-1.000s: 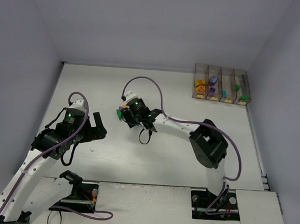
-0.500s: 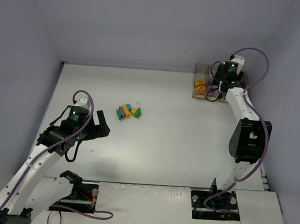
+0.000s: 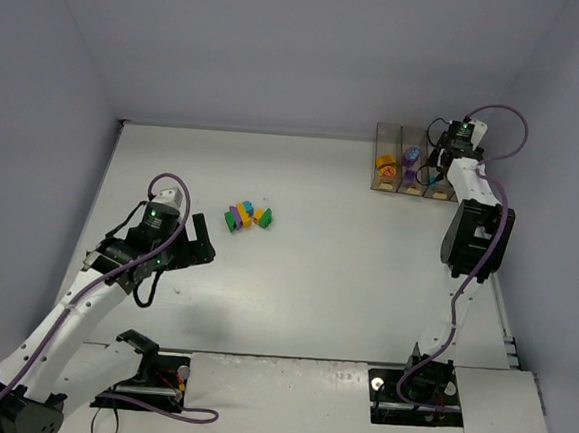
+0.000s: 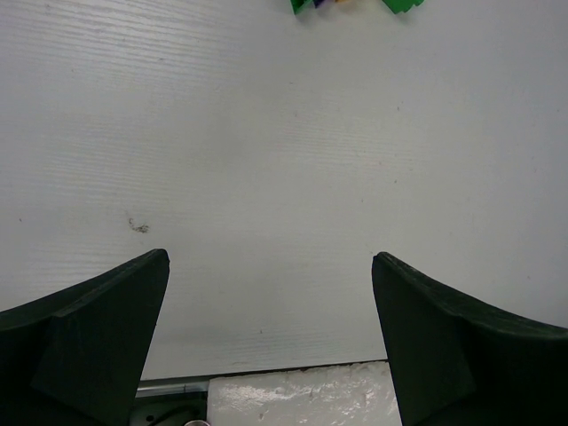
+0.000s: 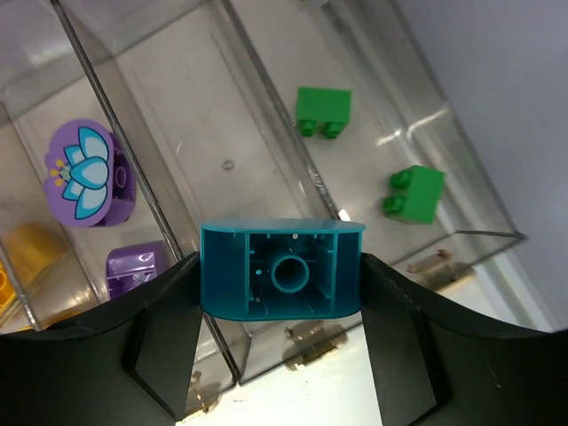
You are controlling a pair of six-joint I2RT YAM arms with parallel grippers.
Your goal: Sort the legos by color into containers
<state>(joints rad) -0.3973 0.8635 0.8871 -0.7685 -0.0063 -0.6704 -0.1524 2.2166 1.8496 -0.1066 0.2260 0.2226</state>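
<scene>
Right end effector: (image 5: 282, 286) closed on a teal rounded plastic brick (image 5: 282, 264), its hollow underside towards the wrist camera.
Brick position: above the row of four joined clear smoky plastic bins (image 5: 124, 146), over the third bin from the yellow end. This bin lies between the one holding the purple flower-printed brick (image 5: 84, 173) and the one holding two green bricks (image 5: 324, 111).
Risk, wrong bin: the brick looks nearly as wide as its bin. A small sideways offset at release could catch it on a dividing wall and tip it in with the purple or green bricks.
Risk, bounce: dropped from this height onto a hard base, it may hop out.
Risk, contact: the fingers (image 5: 164, 306) span more than one bin, so lowering them could strike the walls and shove the row.
Left end effector: (image 4: 269, 262) jaws wide apart and holding nothing, well above the white table (image 3: 345, 281).
Loose pile of green, purple, yellow and teal bricks: (image 3: 246, 215) on the table just beyond the left end effector, well apart from the bins.
Edges: the bins sit in the far right corner, near the grey enclosure wall (image 3: 551, 147), so there is little room behind them or to their right.
Open room: broad bare table between the pile and the bins, and the two arms are well apart.
</scene>
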